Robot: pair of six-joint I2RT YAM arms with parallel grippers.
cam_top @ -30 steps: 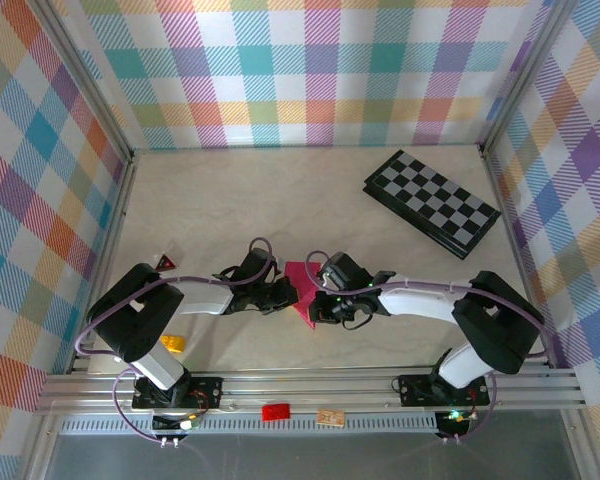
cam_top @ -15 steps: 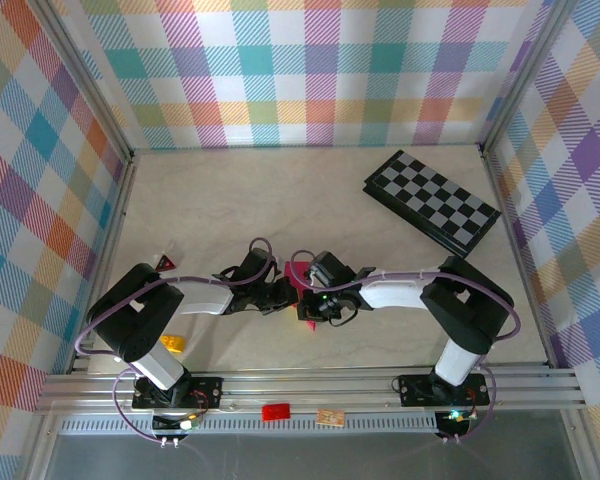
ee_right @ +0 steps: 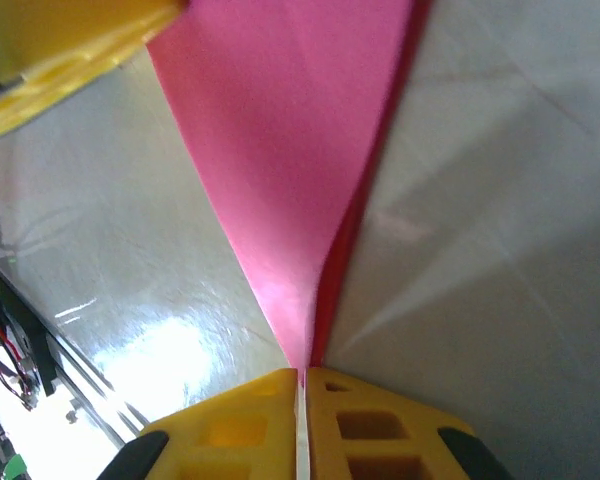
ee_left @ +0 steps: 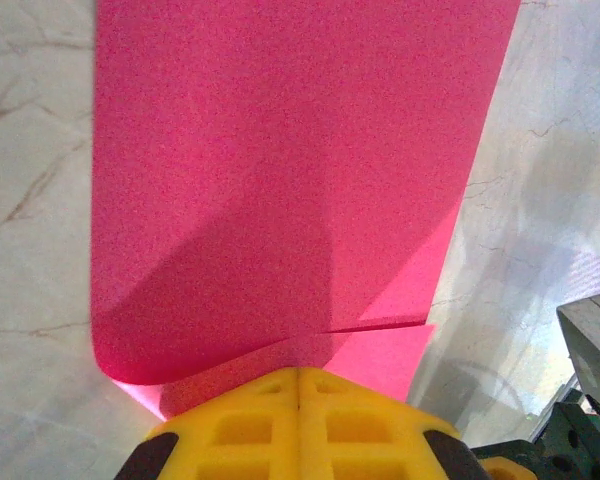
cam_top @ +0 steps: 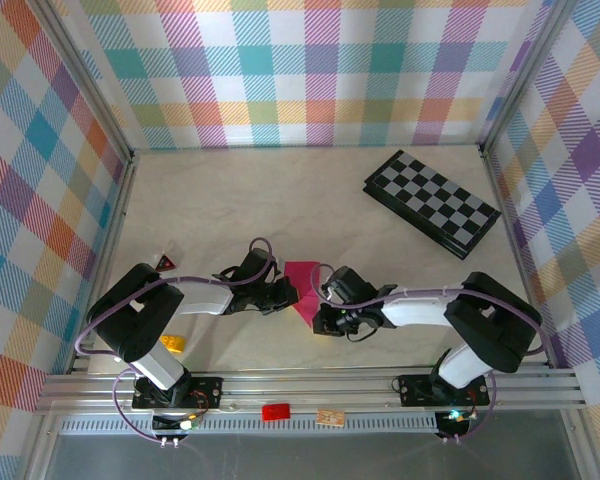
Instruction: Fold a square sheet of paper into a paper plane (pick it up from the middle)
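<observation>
Where the two arms meet near the middle of the pale marble tabletop [cam_top: 230,200], the overhead view shows the pink paper sheet [cam_top: 302,283] lying between them, partly folded and narrowing to a point toward the near edge. The left pincer [cam_top: 288,296] touches the sheet's left side and the right pincer [cam_top: 316,318] sits at its near point. A black-and-grey checkerboard [cam_top: 432,200] lies well apart at the far right. A small dark-red triangular block [cam_top: 166,262] sits by the left arm's elbow and a small yellow piece [cam_top: 173,343] lies nearer that arm's base. On the rail at the front edge are a red tag [cam_top: 275,411] and a small tan tag [cam_top: 329,418].

From the left wrist, the left pincer [ee_left: 298,385] is clenched, its yellow fingers pressed together on the near edge of the paper sheet [ee_left: 280,180]. The sheet curves upward from the tabletop [ee_left: 30,200] on the left, with a second layer showing beneath it.

From the right wrist, the right pincer [ee_right: 302,380] is slightly open at the narrow tip of the paper sheet [ee_right: 290,130], two layers meeting at its fingers. The sheet widens away from it above the tabletop [ee_right: 500,200], and the left pincer's yellow fingers [ee_right: 60,50] touch its far left corner.
</observation>
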